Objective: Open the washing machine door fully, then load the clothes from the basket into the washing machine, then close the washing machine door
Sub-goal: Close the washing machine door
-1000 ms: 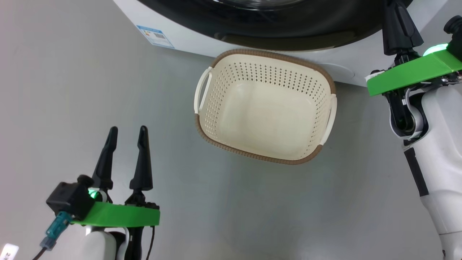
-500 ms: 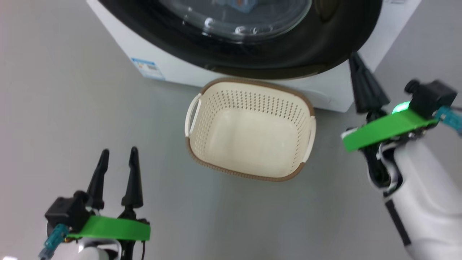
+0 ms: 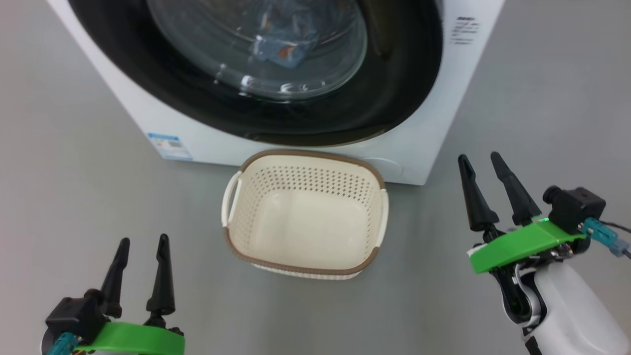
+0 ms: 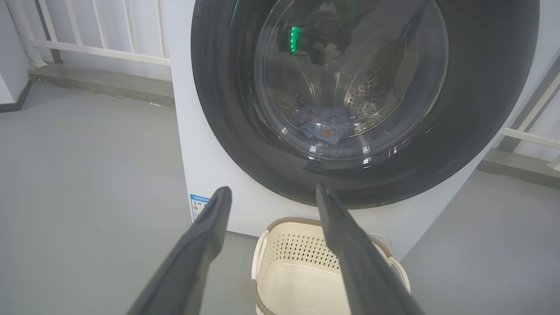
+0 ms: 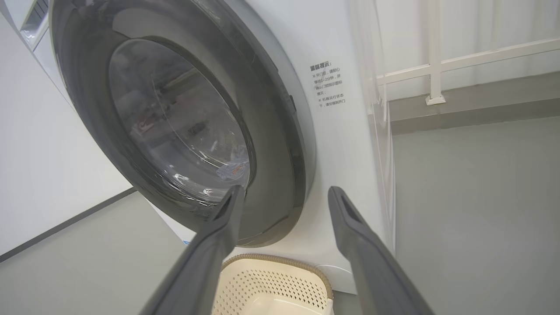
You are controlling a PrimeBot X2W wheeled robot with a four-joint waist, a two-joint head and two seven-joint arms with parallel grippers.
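Note:
The washing machine [image 3: 429, 148] stands ahead with its door [image 3: 394, 93] lying flush against the white front. Through the glass bowl I see the clothes [image 3: 283, 47] [image 4: 323, 124], light blue with orange-brown print, lying low in the steel drum. The cream basket [image 3: 231, 236] sits on the floor right in front of the machine and holds nothing. My left gripper [image 3: 142, 240] is open at the lower left, well short of the basket. My right gripper [image 3: 480, 157] is open to the right of the basket, clear of the machine's corner.
Grey floor [image 3: 74, 172] spreads on both sides of the machine. A white railing [image 4: 87, 43] on a low kerb runs behind it on the left, and more railing [image 5: 459, 61] stands behind on the right. A white wall [image 5: 35, 183] lies to the left in the right wrist view.
The head camera has tilted up, so more of the machine shows. My right gripper has moved away from the door's rim and has gone from shut to open. The left gripper stays open.

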